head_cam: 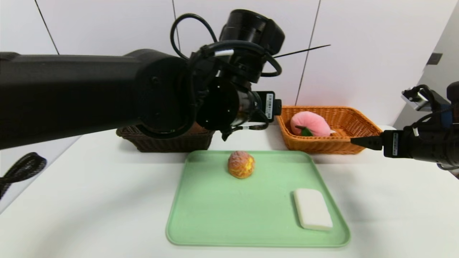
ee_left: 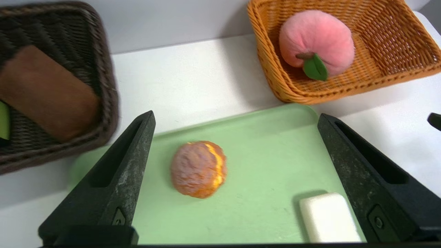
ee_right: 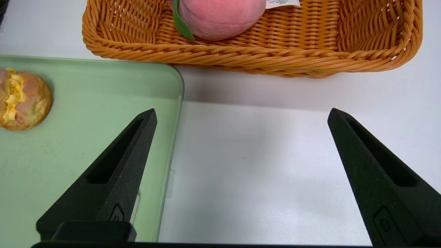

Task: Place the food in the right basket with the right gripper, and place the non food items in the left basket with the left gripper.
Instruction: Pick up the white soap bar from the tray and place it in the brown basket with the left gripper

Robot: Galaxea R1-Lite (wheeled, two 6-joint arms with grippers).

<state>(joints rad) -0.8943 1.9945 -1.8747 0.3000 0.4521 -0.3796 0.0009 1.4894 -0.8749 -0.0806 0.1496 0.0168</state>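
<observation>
Resting nearest the robot on the white table (head_cam: 89,200), a pale green tray (head_cam: 222,222) carries two items: a white rectangular bar resembling soap (head_cam: 312,209) lies flat at the tray's near right corner, and a round cream-filled pastry puff (head_cam: 241,164) sits near the far edge, left of centre and well apart from the bar. Above the tray's far left portion, the left arm reaches across the head view from the left side; the left gripper (ee_left: 234,117) hangs in the air with its two black fingers spread wide and nothing between them, and in the left wrist view the puff and the bar appear on the tray below them. At the right side of the scene, the right gripper (ee_right: 241,113) hovers over bare table just beside the tray's right edge, its fingers likewise spread wide and empty. Beyond the tray, two baskets stand side by side at the back of the table. The dark brown wicker basket (ee_left: 103,62) on the left holds a brown rectangular item (ee_left: 48,93) lying at a slant. The orange wicker basket (head_cam: 358,123) on the right holds a pink plush peach (head_cam: 310,123) with a green leaf, resting against the basket's left half.
</observation>
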